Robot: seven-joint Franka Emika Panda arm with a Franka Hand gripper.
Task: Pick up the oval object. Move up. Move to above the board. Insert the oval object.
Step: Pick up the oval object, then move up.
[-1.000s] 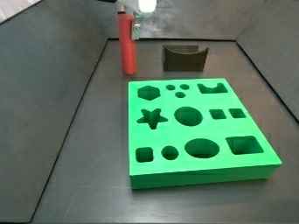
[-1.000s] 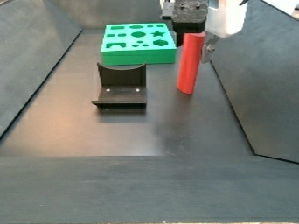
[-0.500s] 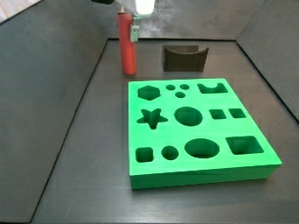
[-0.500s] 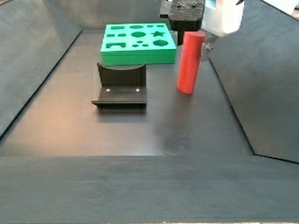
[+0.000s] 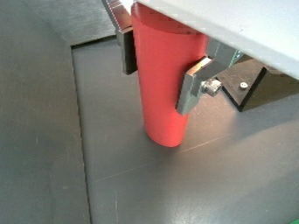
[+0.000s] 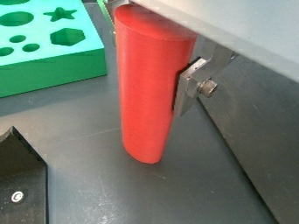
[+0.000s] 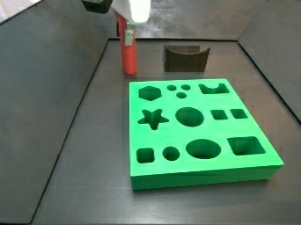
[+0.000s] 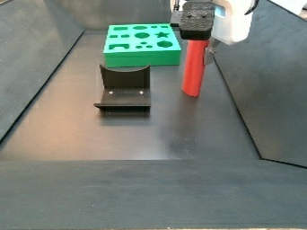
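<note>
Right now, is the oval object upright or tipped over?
Upright. The oval object stands vertical on the floor beside the board, with the gripper closed around its upper part.

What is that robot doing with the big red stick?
The robot's gripper is closed around the top of the oval object, a tall red peg standing upright on the dark floor. Its silver fingers press on both sides of the peg. The green board, full of shaped holes, lies a little way off, with nothing in it yet. A dark fixture sits beside the board. The peg has not reached the board, so lifting and carrying it over look like the next steps.
</note>
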